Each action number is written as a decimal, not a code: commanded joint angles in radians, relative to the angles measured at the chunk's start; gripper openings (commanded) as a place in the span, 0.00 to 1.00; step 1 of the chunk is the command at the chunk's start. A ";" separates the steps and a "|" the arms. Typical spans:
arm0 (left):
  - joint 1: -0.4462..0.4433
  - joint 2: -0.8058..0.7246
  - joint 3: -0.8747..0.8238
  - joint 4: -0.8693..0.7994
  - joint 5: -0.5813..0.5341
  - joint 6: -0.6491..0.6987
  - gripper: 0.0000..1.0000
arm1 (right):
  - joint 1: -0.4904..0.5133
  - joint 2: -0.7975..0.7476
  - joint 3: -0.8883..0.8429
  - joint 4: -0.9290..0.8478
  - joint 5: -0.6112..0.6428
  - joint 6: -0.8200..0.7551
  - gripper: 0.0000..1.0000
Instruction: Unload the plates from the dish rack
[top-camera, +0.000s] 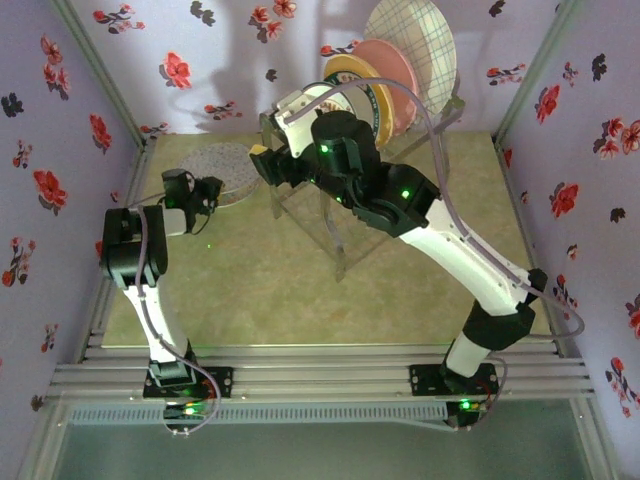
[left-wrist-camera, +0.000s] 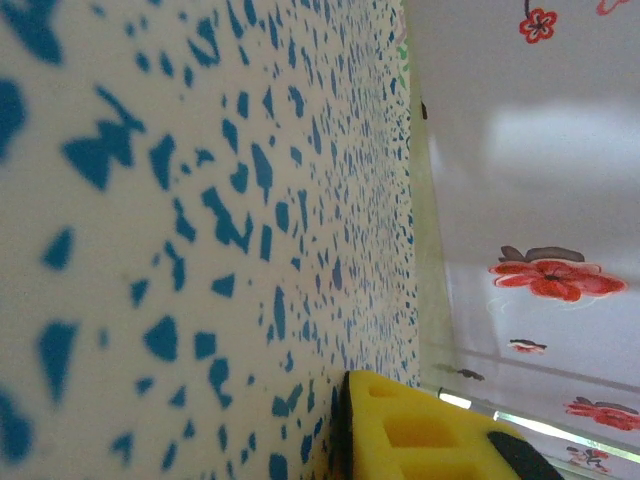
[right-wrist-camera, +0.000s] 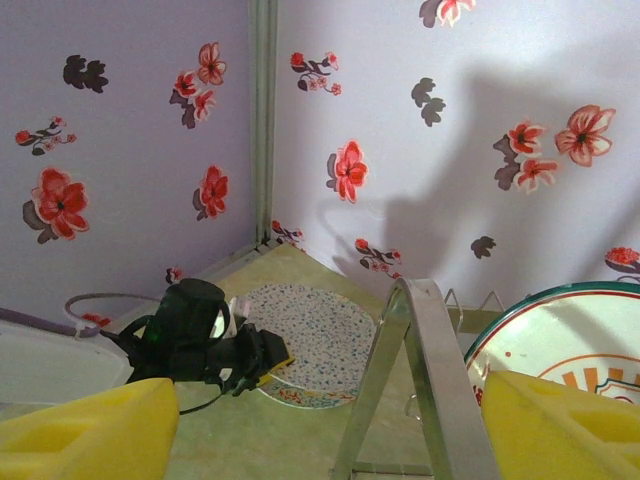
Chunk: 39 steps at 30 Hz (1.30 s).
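A pale blue-speckled plate (top-camera: 228, 165) lies at the back left of the table, on top of another plate (right-wrist-camera: 300, 397) with a red pattern. My left gripper (top-camera: 212, 192) is shut on the speckled plate's near edge; its yellow finger (left-wrist-camera: 430, 430) presses against the speckled face (left-wrist-camera: 200, 200). My right gripper (top-camera: 268, 160) is open at the left end of the dish rack (top-camera: 330, 225). A silvery rack bar (right-wrist-camera: 430, 380) stands between its yellow fingers (right-wrist-camera: 90, 425), which hold nothing. A green-rimmed white plate with orange marks (right-wrist-camera: 560, 340) stands just right of the bar. Yellow (top-camera: 350, 75), pink (top-camera: 392, 72) and grid-patterned (top-camera: 415, 40) plates stand in the rack.
Floral walls close in the table on the left, back and right. Metal rails (top-camera: 320, 375) run along the near edge by both arm bases. The right arm (top-camera: 470, 250) stretches diagonally over the middle of the green mat (top-camera: 260, 290).
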<state>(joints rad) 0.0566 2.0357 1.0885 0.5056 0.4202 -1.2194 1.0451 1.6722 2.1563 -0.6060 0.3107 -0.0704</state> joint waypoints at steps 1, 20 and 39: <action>0.008 0.017 0.049 -0.007 0.025 0.040 0.11 | -0.006 0.012 0.035 -0.003 -0.009 0.013 0.81; 0.008 0.013 0.244 -0.479 0.024 0.072 0.56 | -0.011 0.021 0.036 0.006 -0.015 0.032 0.81; 0.008 0.033 0.324 -0.678 -0.017 0.100 0.61 | -0.013 0.012 0.034 -0.001 -0.013 0.038 0.81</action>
<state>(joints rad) 0.0574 2.0449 1.3743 -0.1471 0.4187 -1.1519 1.0386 1.6836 2.1593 -0.6113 0.3069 -0.0509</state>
